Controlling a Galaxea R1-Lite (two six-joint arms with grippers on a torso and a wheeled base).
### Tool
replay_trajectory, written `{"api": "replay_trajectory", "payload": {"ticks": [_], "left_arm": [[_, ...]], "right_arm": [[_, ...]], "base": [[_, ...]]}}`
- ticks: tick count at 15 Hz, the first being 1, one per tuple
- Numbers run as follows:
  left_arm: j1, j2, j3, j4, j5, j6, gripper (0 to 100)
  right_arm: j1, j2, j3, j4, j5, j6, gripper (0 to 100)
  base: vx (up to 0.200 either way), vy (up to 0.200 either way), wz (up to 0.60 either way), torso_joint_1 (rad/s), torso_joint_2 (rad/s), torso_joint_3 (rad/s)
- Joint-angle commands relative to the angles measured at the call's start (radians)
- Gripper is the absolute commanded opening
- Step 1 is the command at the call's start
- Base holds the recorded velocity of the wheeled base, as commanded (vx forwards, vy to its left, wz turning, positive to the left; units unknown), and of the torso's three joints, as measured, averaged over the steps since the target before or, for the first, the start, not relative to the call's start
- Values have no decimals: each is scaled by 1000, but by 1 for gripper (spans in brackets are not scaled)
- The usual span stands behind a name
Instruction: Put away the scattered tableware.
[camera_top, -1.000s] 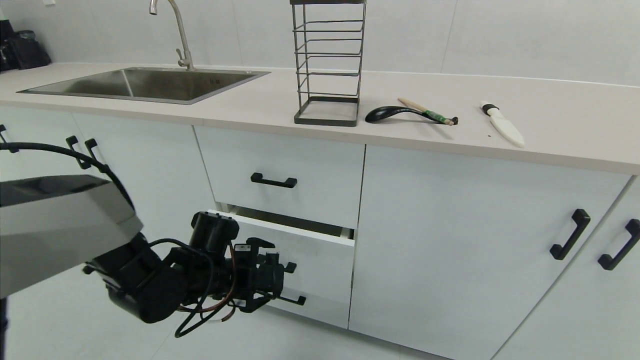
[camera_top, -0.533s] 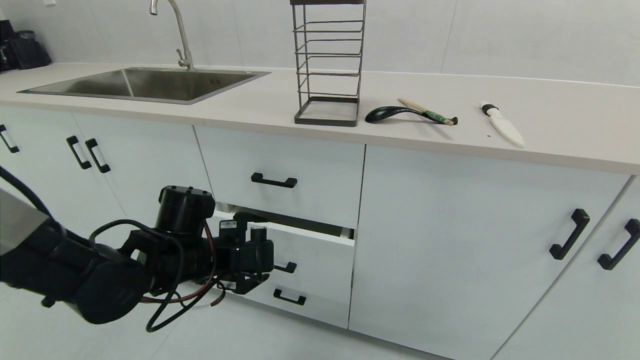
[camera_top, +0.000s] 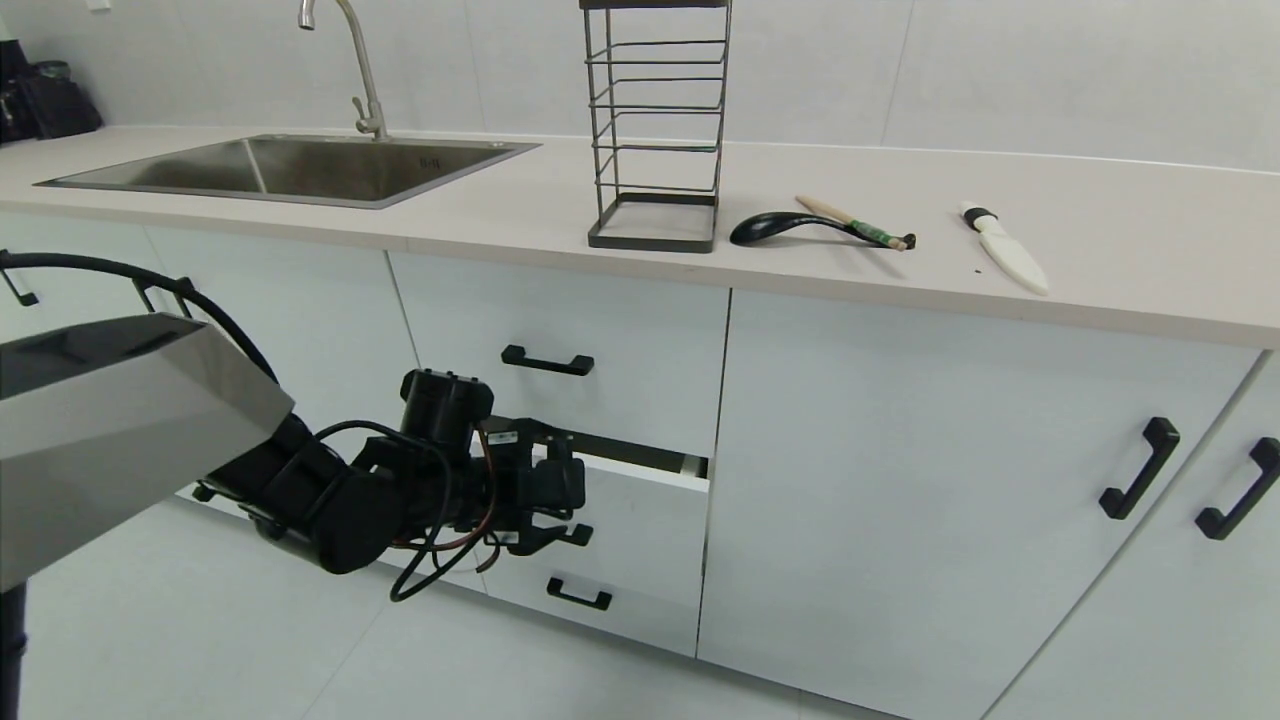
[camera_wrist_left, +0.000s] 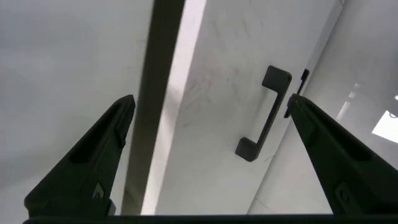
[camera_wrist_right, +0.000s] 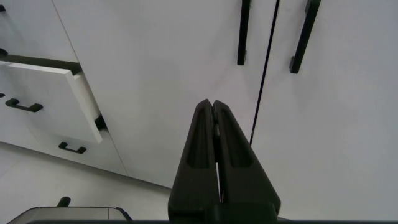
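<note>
The tableware is seen on the pale matte countertop (camera_top: 1100, 220), to the right of a tall dark wire rack (camera_top: 655, 130). A glossy black spoon (camera_top: 775, 228) lies nearest the rack. A pair of wooden chopsticks with green bands (camera_top: 850, 222) is laid across its handle, touching it. A white knife with a black band (camera_top: 1005, 250) lies well apart to the right.

A brushed-steel sink (camera_top: 290, 165) with a curved chrome faucet (camera_top: 350, 60) is set into the counter at the left. A small mark on its inner wall cannot be read.

Below, the white middle drawer (camera_top: 640, 510) stands partly out; its inside is hidden. The left gripper (camera_top: 572, 505) is held at the drawer front with its fingers (camera_wrist_left: 93, 162) spread wide, and the black bar handle (camera_wrist_left: 264, 112) is seen between them, ungripped.

The right gripper (camera_wrist_right: 214, 143) is pressed together, holding nothing, before smooth white cabinet doors (camera_wrist_right: 168, 74).
</note>
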Motion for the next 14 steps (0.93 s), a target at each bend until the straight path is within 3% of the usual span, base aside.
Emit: {"api": "replay_trajectory", "payload": {"ticks": [1, 7, 11, 14], "left_arm": [[1, 74, -43, -1, 1, 2, 100], [11, 110, -37, -5, -4, 10, 100], [13, 58, 46, -7, -15, 10, 100], [27, -120, 274, -5, -13, 3, 100]], "right_arm": [[0, 1, 0, 0, 0, 0, 0], [0, 1, 0, 0, 1, 2, 0], [0, 1, 0, 0, 1, 0, 0], [0, 1, 0, 0, 0, 0, 0]], "base": [[0, 0, 0, 0, 0, 0], [0, 0, 0, 0, 0, 0], [0, 0, 0, 0, 0, 0], [0, 0, 0, 0, 0, 0]]}}
